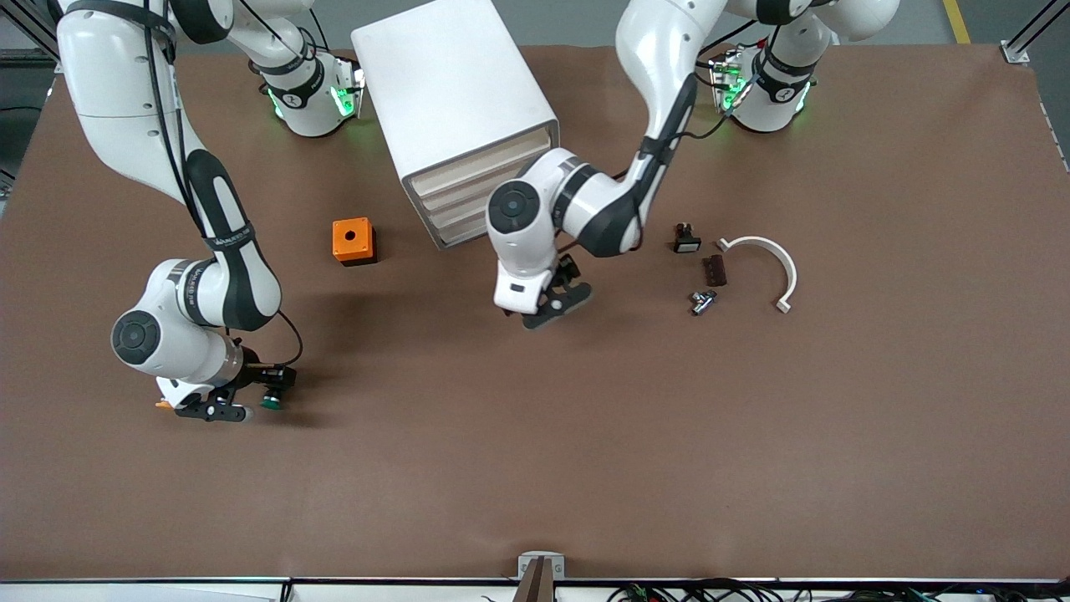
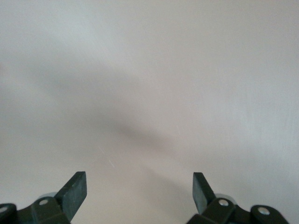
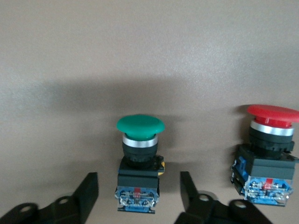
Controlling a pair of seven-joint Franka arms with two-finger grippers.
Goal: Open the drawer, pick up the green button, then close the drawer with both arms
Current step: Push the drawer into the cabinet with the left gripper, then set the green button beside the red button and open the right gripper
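Right gripper [image 1: 238, 410] is low over the counter [image 1: 585, 468], toward the right arm's end and well on the camera side of the white cabinet [image 1: 456, 109]. Its fingers [image 3: 86, 196] stand apart, one on each side of the green button [image 3: 140, 161], with a visible gap to the body on both sides; I judge they are not gripping it. In the front view the green cap [image 1: 271, 402] shows just at the fingertips.

The button lies on the counter with its long axis running cap-to-contact-block straight out from the gripper: blue-and-black body nearest the wrist, green cap pointing away. The fingers straddle the body end. A red-capped button [image 3: 268, 149] lies just beside it, parallel, outside one finger.

Left gripper [image 1: 558, 303] hangs over bare counter just on the camera side of the cabinet's drawer fronts [image 1: 468, 201]; fingers [image 2: 74, 191] wide apart, nothing between them, wrist view shows only plain surface. All three drawers look flush, none pulled out.

Judgement: the right arm is far the nearer to the button. If the green button is to be gripped, closing straight across the body would do it. Risk: the outer finger nudging the red one.

Orange box [image 1: 353, 241] sits apart, untouched.
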